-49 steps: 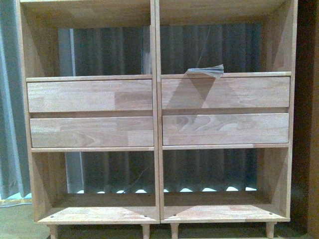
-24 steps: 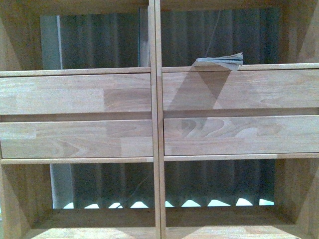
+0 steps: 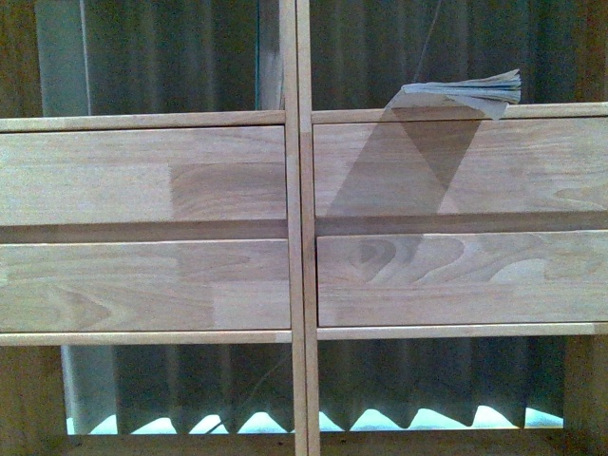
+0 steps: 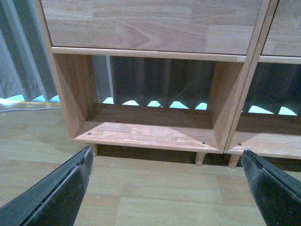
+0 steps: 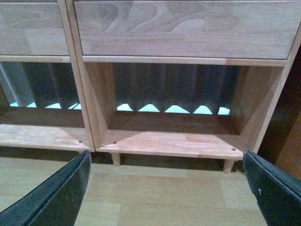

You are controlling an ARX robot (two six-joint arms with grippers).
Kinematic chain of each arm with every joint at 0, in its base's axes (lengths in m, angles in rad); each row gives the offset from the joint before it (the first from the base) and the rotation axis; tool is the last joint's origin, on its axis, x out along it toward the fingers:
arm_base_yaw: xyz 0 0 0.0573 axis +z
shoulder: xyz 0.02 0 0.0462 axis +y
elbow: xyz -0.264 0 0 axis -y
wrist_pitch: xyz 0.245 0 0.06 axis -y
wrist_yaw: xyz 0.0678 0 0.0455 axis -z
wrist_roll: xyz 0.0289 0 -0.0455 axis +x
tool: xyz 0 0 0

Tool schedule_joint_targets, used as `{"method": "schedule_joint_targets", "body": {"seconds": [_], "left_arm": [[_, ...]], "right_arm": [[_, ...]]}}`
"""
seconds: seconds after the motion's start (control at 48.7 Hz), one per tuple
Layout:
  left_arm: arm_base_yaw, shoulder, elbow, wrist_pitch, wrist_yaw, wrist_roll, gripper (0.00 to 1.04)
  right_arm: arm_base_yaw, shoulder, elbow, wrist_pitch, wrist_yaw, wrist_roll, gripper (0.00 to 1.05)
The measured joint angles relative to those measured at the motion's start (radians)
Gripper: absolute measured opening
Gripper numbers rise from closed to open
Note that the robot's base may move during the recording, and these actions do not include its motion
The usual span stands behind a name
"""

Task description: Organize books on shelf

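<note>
Left pincer: released. My two black fingers stand wide apart and grip nothing. Its wrist camera looks across a pale wood-grain floor at the lower open compartment of the left column.

Right pincer: likewise released, with its black fingers spread wide and empty. It faces the lower open compartment of the right column.

Shelf: I note a light natural-wood two-column shelving unit filling the front view. It has four flat wooden drawer fronts, two stacked in each column. Open compartments sit above and below the drawers. Short wooden legs show under the base in the wrist views. A grey pleated curtain is visible through the open back, with bright light along its hem.

Books: a small stack of thin, pale paperback books lies flat in the upper right compartment. It rests on the board directly above the top right drawer. The stack sits at the front edge and slightly overhangs it, with the page corners curling at the right end. It casts an angular shadow down the drawer front beneath. Covers and spines cannot be read from this angle. Both pincers are well apart from the books, down at the level of the bottom compartments.
</note>
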Motion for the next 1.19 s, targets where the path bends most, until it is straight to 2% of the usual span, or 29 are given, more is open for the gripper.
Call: {"method": "schedule_joint_targets", "body": {"seconds": [1.191], "left_arm": [[0.000,0.000,0.000,0.000,0.000,0.000,0.97]], "right_arm": [[0.000,0.000,0.000,0.000,0.000,0.000,0.98]]}}
